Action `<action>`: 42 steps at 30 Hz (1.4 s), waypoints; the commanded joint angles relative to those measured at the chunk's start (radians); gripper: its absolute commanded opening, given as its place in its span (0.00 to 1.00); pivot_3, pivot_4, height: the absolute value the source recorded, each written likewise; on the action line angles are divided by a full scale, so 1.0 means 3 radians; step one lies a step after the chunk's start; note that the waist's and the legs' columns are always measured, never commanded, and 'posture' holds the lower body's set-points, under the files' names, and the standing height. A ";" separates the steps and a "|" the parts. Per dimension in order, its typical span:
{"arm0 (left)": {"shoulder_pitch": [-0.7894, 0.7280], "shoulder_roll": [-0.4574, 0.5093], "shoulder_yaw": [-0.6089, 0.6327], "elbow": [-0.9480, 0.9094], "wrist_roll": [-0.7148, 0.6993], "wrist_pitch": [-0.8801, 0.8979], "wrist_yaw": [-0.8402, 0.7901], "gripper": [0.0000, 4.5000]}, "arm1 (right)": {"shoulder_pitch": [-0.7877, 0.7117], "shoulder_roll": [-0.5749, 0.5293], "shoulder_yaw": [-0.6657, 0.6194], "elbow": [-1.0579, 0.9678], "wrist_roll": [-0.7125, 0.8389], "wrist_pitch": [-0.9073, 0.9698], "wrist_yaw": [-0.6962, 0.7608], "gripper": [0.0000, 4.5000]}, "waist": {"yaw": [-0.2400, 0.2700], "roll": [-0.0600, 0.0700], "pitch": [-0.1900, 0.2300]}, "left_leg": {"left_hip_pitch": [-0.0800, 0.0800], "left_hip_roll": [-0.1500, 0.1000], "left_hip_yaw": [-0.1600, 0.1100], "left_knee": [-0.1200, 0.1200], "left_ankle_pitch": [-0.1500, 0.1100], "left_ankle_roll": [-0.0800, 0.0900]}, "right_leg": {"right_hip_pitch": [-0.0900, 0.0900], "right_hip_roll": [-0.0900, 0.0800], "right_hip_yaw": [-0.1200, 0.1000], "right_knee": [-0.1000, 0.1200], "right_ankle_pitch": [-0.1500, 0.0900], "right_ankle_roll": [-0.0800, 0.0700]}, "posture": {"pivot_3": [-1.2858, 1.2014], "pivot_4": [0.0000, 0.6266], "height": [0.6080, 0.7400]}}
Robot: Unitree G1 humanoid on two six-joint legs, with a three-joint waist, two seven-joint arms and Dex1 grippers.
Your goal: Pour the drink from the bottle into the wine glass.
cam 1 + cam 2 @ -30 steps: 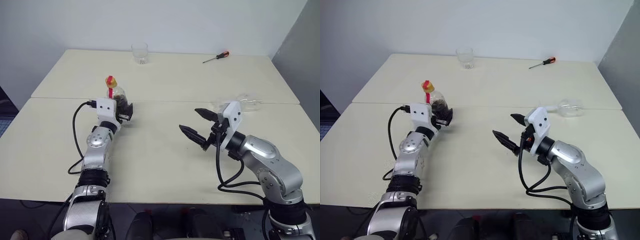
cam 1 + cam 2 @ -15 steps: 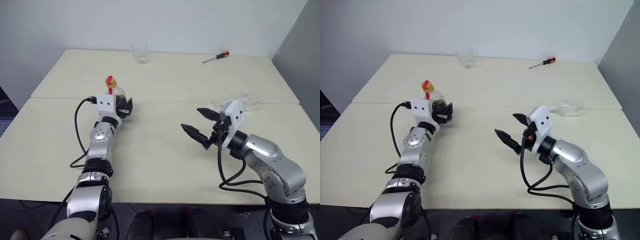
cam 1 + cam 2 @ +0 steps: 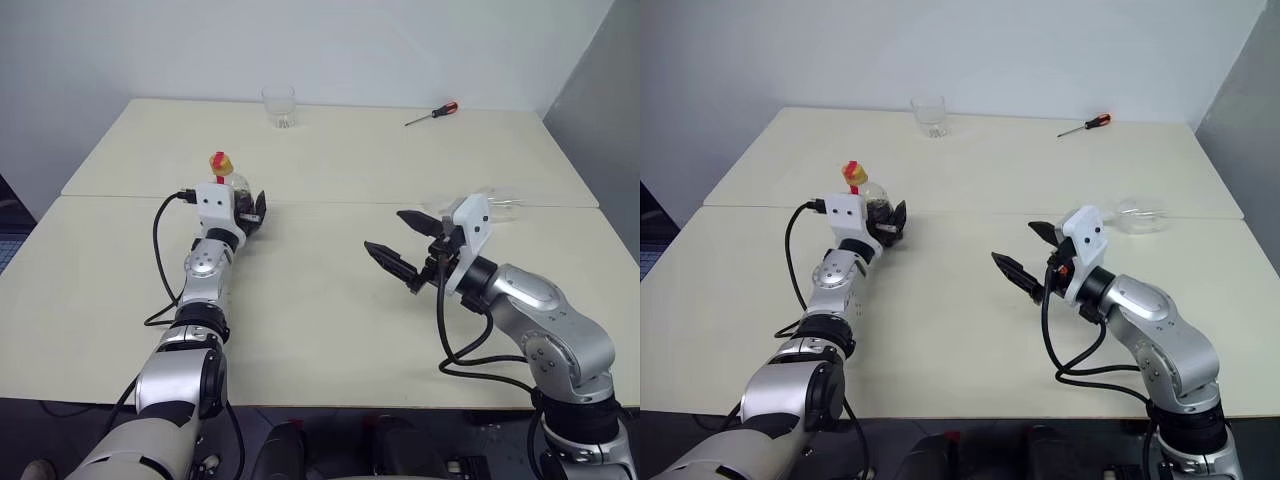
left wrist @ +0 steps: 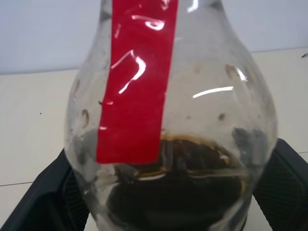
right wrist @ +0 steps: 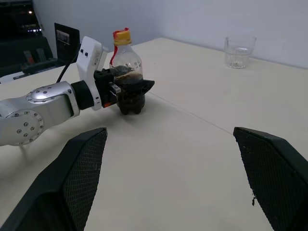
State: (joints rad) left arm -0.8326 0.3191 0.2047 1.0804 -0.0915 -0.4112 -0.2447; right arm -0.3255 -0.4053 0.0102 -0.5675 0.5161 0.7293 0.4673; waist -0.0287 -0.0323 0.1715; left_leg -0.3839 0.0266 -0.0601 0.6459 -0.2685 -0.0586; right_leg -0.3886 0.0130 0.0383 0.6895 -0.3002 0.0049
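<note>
L hand (image 3: 888, 222) is sitting open w/ its two fingers either side of the bottle (image 3: 866, 195), which is standing upright on the table (image 3: 970, 180) btwn them; can't tell if the pads are touching it, and the drink (image 4: 178, 187) is filling just the lower part. R hand (image 3: 405, 244) is hovering above the table, fingers spread wide and holding nothing, well apart from the bottle. Wine glass (image 3: 1137, 214) is lying on its side just beyond the R hand.

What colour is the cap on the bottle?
Yellow-orange, on the bottle; its cap shows best in the right wrist view.
</note>
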 commanded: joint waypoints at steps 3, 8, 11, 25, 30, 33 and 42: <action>-0.0146 0.0021 0.0072 0.0033 -0.0080 -0.0121 -0.0061 1.00 | -0.0050 -0.0007 -0.0091 -0.0093 0.0060 -0.0020 -0.0052 1.00 | -0.0001 0.0000 0.0000 | 0.0001 0.0000 0.0002 0.0000 0.0000 0.0000 | 0.0000 0.0000 0.0000 0.0001 0.0000 0.0000 | 0.52 0.24 1.00; -0.0177 0.0021 0.0077 0.0059 -0.0074 -0.0151 -0.0081 1.00 | -0.0053 -0.0002 -0.0082 -0.0084 0.0071 -0.0033 -0.0077 1.00 | 0.0000 0.0000 0.0000 | 0.0000 0.0000 0.0001 0.0000 0.0000 0.0000 | 0.0000 0.0000 0.0000 0.0001 0.0000 0.0000 | 0.52 0.24 1.00; -0.0181 0.0021 0.0088 0.0067 -0.0071 -0.0169 -0.0092 1.00 | -0.0057 -0.0007 -0.0086 -0.0074 0.0074 -0.0042 -0.0084 1.00 | -0.0001 0.0000 0.0000 | 0.0000 0.0000 0.0002 0.0000 0.0000 0.0000 | 0.0000 0.0000 0.0000 0.0001 0.0000 0.0000 | 0.52 0.24 1.00; -0.0212 0.0023 0.0107 0.0079 -0.0081 -0.0221 -0.0125 0.46 | -0.0062 -0.0008 -0.0092 -0.0056 0.0085 -0.0053 -0.0114 1.00 | -0.0002 0.0000 0.0000 | 0.0000 0.0000 0.0002 0.0000 0.0000 0.0000 | -0.0001 0.0000 0.0000 0.0002 0.0000 0.0000 | 0.52 0.24 1.00; -0.0222 0.0022 0.0104 0.0070 -0.0079 -0.0214 -0.0124 0.43 | -0.0057 -0.0004 -0.0089 -0.0056 0.0085 -0.0051 -0.0118 1.00 | -0.0002 0.0000 0.0000 | 0.0000 0.0000 0.0001 0.0001 0.0000 0.0000 | -0.0001 0.0000 0.0000 0.0003 0.0000 0.0000 | 0.52 0.24 1.00; -0.0224 0.0021 0.0099 0.0065 -0.0075 -0.0211 -0.0121 0.42 | -0.0052 -0.0002 -0.0088 -0.0052 0.0083 -0.0055 -0.0117 1.00 | -0.0002 0.0000 0.0000 | 0.0000 0.0000 0.0001 0.0001 0.0000 0.0000 | -0.0001 0.0000 0.0000 0.0003 0.0000 0.0000 | 0.52 0.24 1.00; -0.0225 0.0028 0.0106 0.0057 -0.0088 -0.0221 -0.0150 0.38 | -0.0044 0.0001 -0.0079 -0.0052 0.0078 -0.0062 -0.0116 1.00 | -0.0002 0.0000 0.0000 | 0.0000 0.0000 0.0002 0.0001 0.0000 0.0000 | -0.0001 0.0000 0.0000 0.0003 0.0000 0.0000 | 0.52 0.24 1.00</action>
State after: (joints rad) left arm -0.8579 0.3182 0.2302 1.1142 -0.1074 -0.4477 -0.2825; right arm -0.3272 -0.4050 0.0100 -0.5649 0.5301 0.7298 0.4338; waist -0.0292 -0.0324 0.1716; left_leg -0.3839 0.0266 -0.0596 0.6460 -0.2685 -0.0586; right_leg -0.3890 0.0132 0.0382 0.6904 -0.3002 0.0049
